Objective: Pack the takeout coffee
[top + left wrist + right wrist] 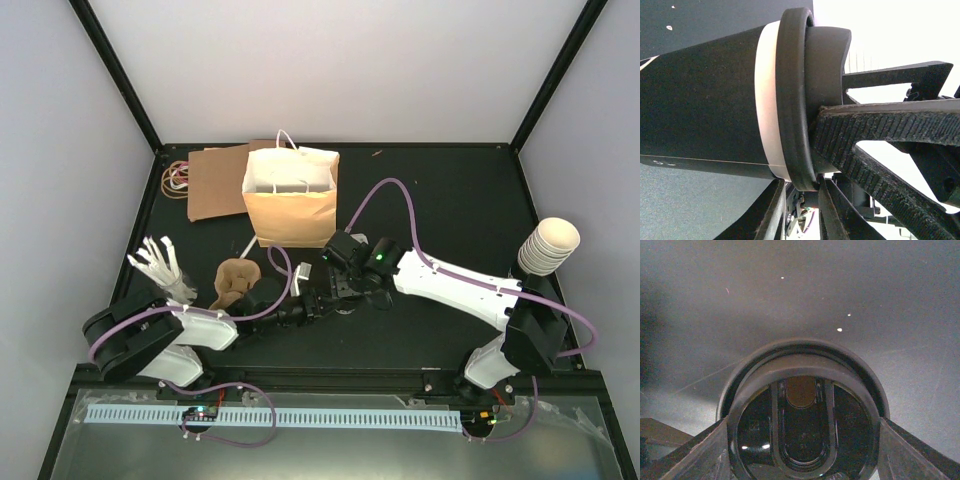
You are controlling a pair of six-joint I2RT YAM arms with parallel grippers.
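Open tan paper bag with white cord handles is standing as your landmark, and both arms are meeting just in front of it. Right gripper is pinching the small dark cup with round black plastic lid across the lid, just before the bag. Left gripper is sitting narrowed at the lid rim; can't tell if it's gripping. My call: you're heading bagward, so be holding the cup level and not prying the lid. Overhead is hiding the cup; the wrist views are showing it.
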